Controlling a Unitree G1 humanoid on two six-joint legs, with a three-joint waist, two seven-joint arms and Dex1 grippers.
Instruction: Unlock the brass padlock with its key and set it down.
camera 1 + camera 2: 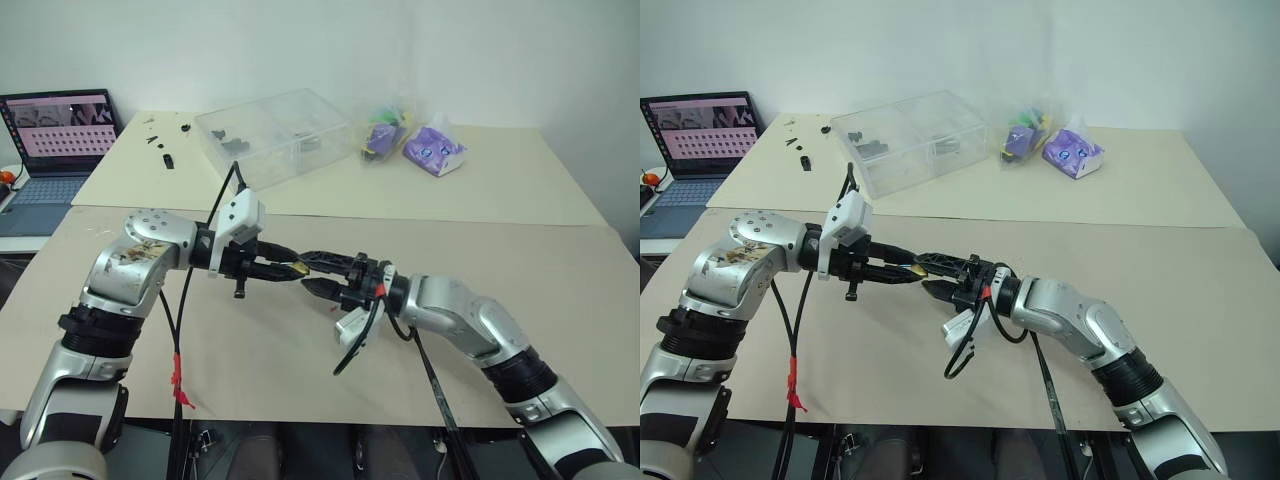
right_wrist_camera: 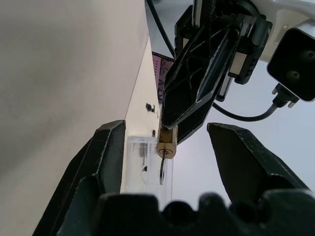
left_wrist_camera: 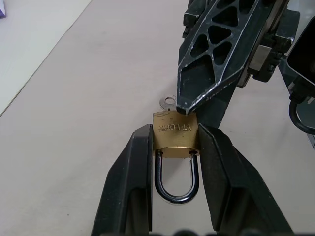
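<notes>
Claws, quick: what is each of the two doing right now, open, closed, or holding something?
Left claw: closed on the brass padlock, pinching its body from both sides.
Right claw: open, holding nothing, fingers apart near the padlock.

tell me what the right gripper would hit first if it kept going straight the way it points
Most likely the brass padlock, held between the left gripper fingers. In the right wrist view it hangs centred ahead of the right gripper, whose jaws stand open. How much gap remains is hard to judge.
</notes>
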